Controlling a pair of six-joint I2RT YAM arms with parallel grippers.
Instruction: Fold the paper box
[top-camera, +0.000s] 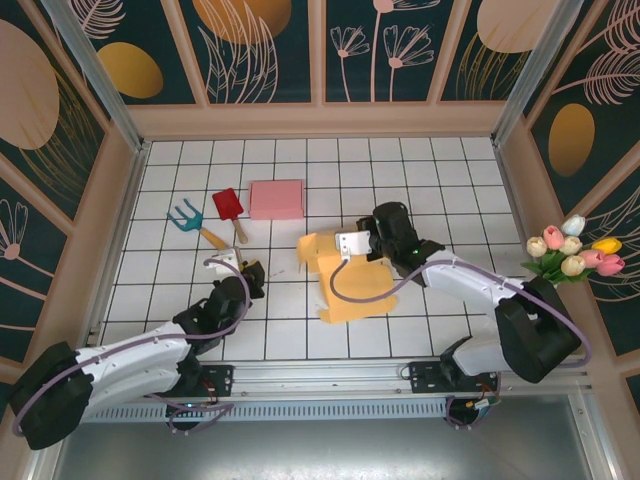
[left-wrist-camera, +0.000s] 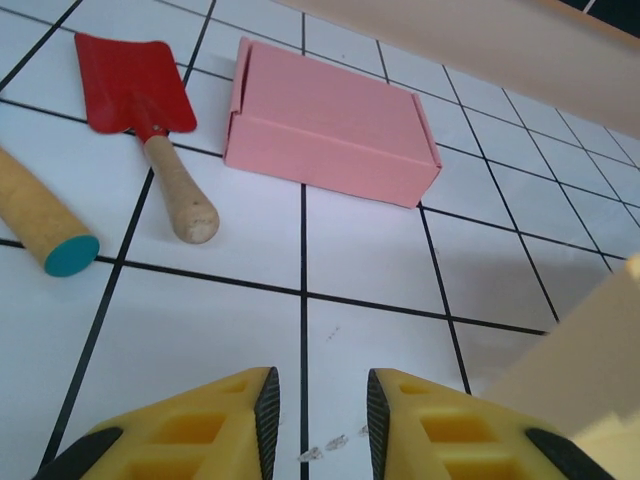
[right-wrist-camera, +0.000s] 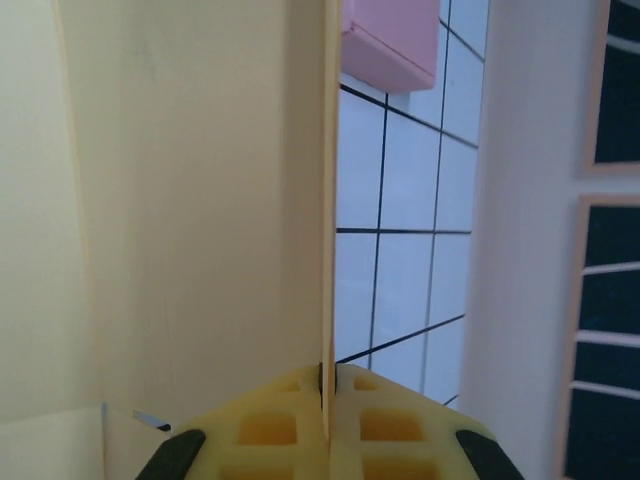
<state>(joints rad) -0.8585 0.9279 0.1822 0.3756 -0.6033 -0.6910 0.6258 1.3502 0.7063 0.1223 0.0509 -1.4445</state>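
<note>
Right gripper (right-wrist-camera: 326, 385) was pinched tight on an upright flap of the yellow paper box (top-camera: 355, 290), which sat right of the pink box (top-camera: 275, 198), on the arms' side. Left gripper (left-wrist-camera: 322, 400), parted and empty, waited left of that spot, so the paper box lay off to its right.

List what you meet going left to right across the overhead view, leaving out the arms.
In order: blue hand rake → red shovel → pink box → yellow paper box → tulips.
</note>
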